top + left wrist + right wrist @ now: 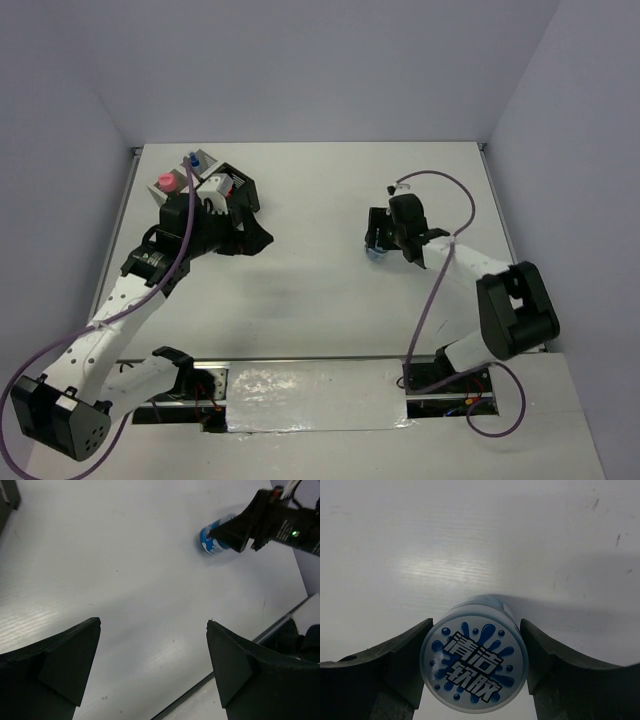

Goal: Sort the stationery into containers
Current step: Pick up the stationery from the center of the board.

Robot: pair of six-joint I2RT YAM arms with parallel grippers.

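White table [330,200] — tin [474,666] lid lettering legible from right wrist, blurred overhead.

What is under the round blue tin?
Only the white table shows around the tin. The spot right beneath it is covered by the tin itself, so nothing more can be seen.

- Desk [320,290]: white, faintly ribbed; spreads beneath and between the left tool [153,622] and the right tool [476,625].
- Scuff marks [618,539]: small dark specks on the desk, ahead of the right tool, off to one side.
- Walls [300,70]: pale lilac, beyond both tools.
- Silver tape strip [310,395]: behind both tools, at the near edge.
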